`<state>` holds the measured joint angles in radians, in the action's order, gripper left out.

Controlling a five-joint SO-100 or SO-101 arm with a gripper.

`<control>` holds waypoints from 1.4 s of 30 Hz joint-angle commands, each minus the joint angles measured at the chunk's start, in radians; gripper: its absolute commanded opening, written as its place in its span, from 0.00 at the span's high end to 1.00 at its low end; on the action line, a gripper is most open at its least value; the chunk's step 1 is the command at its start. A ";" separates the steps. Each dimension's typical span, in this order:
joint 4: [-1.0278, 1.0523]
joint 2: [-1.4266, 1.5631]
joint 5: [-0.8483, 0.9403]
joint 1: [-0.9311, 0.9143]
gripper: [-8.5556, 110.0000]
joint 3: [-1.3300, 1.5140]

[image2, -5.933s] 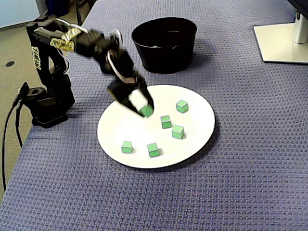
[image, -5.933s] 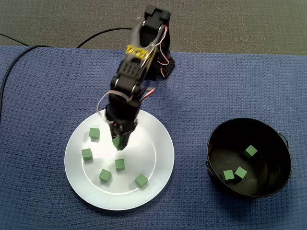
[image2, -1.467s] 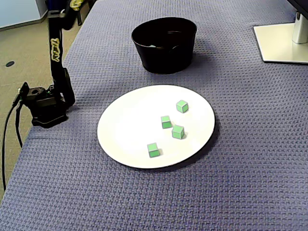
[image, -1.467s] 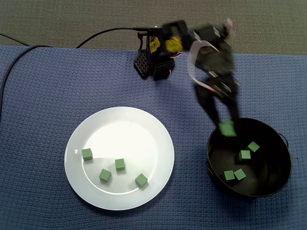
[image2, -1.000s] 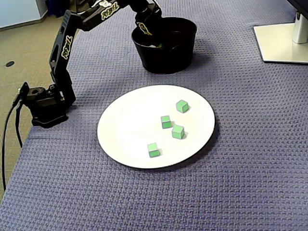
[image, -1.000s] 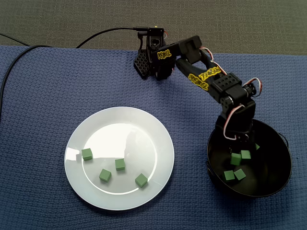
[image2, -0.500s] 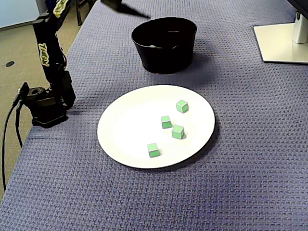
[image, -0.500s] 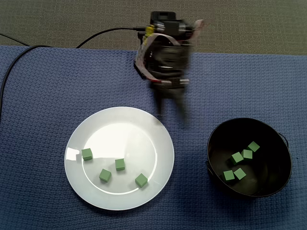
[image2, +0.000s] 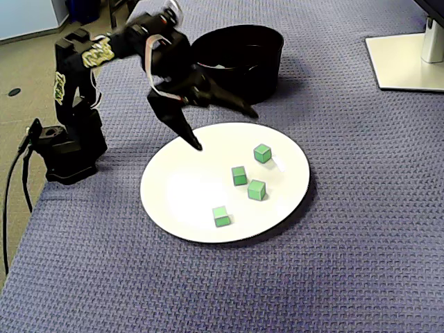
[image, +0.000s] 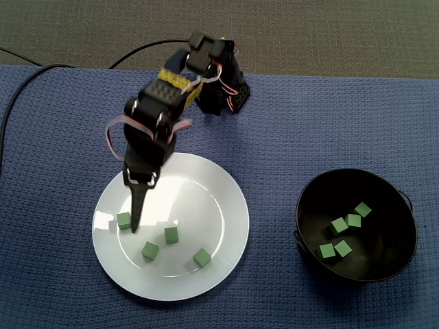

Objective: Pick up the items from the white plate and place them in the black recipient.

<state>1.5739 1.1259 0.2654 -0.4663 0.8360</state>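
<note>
A white plate (image: 226, 199) (image2: 166, 201) holds several green cubes, among them one at its left (image: 124, 220) and others (image: 171, 235) (image2: 239, 175). The black bowl (image: 405, 212) (image2: 237, 69) holds several green cubes (image: 339, 225). In both fixed views my gripper (image: 136, 212) (image2: 225, 130) hangs over the plate with its jaws spread wide and nothing between them. From above, one finger (image: 135, 216) points down right beside the leftmost cube. It does not touch that cube.
The arm's base (image: 230, 96) (image2: 66, 149) stands at the mat's edge behind the plate. A black cable (image: 14, 103) runs along the left in the top-down fixed view. A white monitor foot (image2: 406, 59) sits at the far right.
The gripper let a green cube go into the bowl, rose, and swung back over the plate. It now hangs open above the plate's left side.
</note>
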 commanded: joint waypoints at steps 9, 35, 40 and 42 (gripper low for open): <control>0.089 -0.222 0.204 0.069 0.55 -0.127; 0.048 -0.469 0.239 0.133 0.74 -0.328; 0.058 -0.476 0.233 0.138 0.79 -0.342; 0.060 -0.476 0.232 0.138 0.80 -0.342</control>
<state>1.6183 0.6397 0.5123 -0.3436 0.5430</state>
